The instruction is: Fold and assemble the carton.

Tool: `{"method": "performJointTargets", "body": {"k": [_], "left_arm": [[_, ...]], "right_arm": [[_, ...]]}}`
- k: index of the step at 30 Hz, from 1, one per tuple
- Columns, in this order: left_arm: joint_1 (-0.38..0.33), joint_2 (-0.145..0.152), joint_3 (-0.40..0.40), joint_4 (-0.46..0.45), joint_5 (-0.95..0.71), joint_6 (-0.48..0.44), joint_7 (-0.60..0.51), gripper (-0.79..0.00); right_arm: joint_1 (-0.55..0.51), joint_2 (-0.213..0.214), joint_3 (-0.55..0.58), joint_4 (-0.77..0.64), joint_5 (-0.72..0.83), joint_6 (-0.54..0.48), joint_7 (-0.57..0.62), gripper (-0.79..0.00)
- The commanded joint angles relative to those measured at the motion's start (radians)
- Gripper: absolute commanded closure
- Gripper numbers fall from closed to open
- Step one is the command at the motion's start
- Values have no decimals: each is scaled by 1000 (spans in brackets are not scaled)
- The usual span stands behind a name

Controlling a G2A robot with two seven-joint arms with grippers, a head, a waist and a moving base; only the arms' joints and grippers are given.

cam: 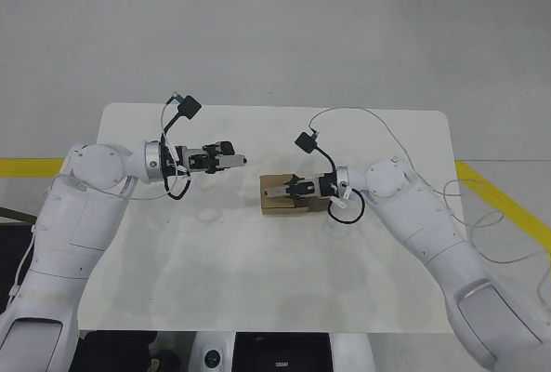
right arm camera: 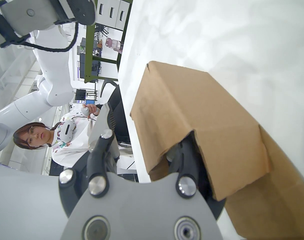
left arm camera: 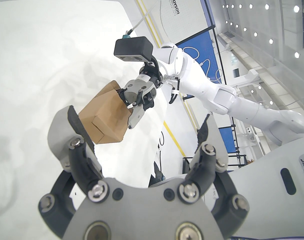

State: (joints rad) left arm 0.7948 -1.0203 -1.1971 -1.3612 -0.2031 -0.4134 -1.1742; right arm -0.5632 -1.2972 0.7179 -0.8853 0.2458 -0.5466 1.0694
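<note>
A brown carton (cam: 277, 199) lies near the middle of the white table (cam: 256, 279), its end flaps partly folded. My right gripper (cam: 279, 192) is at the carton's right end. In the right wrist view the carton (right arm camera: 192, 116) covers one finger, which is tucked under a loose flap inside the open end, while the other finger (right arm camera: 105, 123) stands outside, clear of the wall. The gripper is open. My left gripper (cam: 236, 160) hovers open and empty left of the carton and a little farther back. The left wrist view looks past its fingertips (left arm camera: 75, 121) at the carton (left arm camera: 104, 116) and the right gripper (left arm camera: 127, 108).
Bare table surface (cam: 368, 270) surrounds the carton on all sides. Cables run along both arms near the wrists. Yellow floor tape (cam: 10, 167) lies beyond the table edges.
</note>
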Motion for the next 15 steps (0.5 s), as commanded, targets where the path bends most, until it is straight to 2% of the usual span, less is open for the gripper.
{"method": "performJointTargets", "body": {"k": [1,7,13,15], "left_arm": [[0,0,0,0,0,0,0,-785],[19,8,-4,-37,109,-24,33,-785],[26,15,-8,-44,250,-151,99,-785],[30,16,-6,-40,298,-198,131,-785]], "right_arm": [[-4,6,13,-8,-4,-1,12,-551],[-31,29,53,-53,-29,6,44,-560],[-54,50,80,-101,-87,31,70,-619],[-58,55,83,-117,-109,39,81,-665]]}}
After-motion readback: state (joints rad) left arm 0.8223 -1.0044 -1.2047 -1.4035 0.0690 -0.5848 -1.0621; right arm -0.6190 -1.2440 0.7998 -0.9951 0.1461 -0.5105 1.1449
